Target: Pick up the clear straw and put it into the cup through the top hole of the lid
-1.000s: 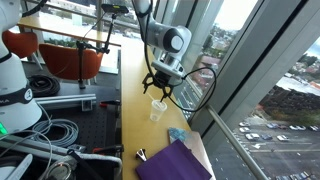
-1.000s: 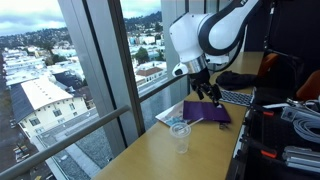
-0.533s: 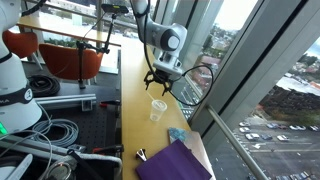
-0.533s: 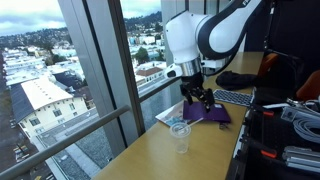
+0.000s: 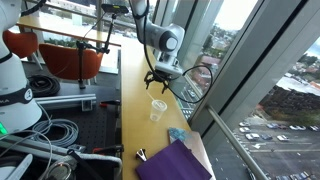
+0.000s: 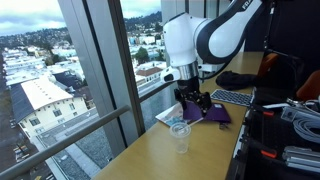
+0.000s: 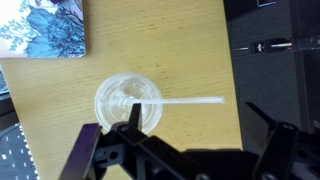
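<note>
A clear plastic cup with a lid stands on the wooden table in both exterior views (image 5: 158, 109) (image 6: 180, 137), and from above in the wrist view (image 7: 129, 103). The clear straw (image 7: 190, 102) has one end at the middle of the lid and leans out to the right; how deep it sits I cannot tell. My gripper (image 7: 192, 112) hangs open and empty above the cup, fingers above the straw without touching it. It also shows in both exterior views (image 5: 160, 86) (image 6: 193, 106).
A purple cloth (image 5: 175, 160) (image 6: 205, 112) lies on the table beyond the cup. A printed card (image 7: 45, 28) lies near the cup. A window runs along the table (image 6: 140, 150). A keyboard (image 6: 235, 97) and cables (image 5: 50, 135) sit on the other side.
My gripper has come down a little and shifted slightly over the cup. The cup has not moved.
</note>
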Action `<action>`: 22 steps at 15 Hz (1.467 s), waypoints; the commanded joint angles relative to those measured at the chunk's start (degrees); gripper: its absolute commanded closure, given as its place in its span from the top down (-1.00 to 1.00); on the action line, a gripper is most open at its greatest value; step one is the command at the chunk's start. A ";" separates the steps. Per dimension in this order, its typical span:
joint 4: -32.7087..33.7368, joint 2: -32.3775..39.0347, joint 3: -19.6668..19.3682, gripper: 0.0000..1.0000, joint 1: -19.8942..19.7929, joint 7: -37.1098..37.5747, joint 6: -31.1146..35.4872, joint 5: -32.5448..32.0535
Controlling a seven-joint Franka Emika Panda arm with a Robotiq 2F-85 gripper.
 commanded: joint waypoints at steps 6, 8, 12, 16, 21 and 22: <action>-0.43 -0.09 -0.17 1.00 0.97 -6.18 1.13 -0.48; -1.58 -0.71 -0.14 1.00 0.78 -6.58 1.79 -0.51; -2.62 -0.99 -0.31 1.00 0.34 -7.70 2.44 -0.79; -4.20 -2.28 -0.10 1.00 -0.05 -8.54 2.84 -0.37; -3.89 -2.47 -0.49 1.00 0.10 -8.71 2.54 -0.65; -3.44 -2.16 -0.61 1.00 0.11 -8.70 2.50 -0.71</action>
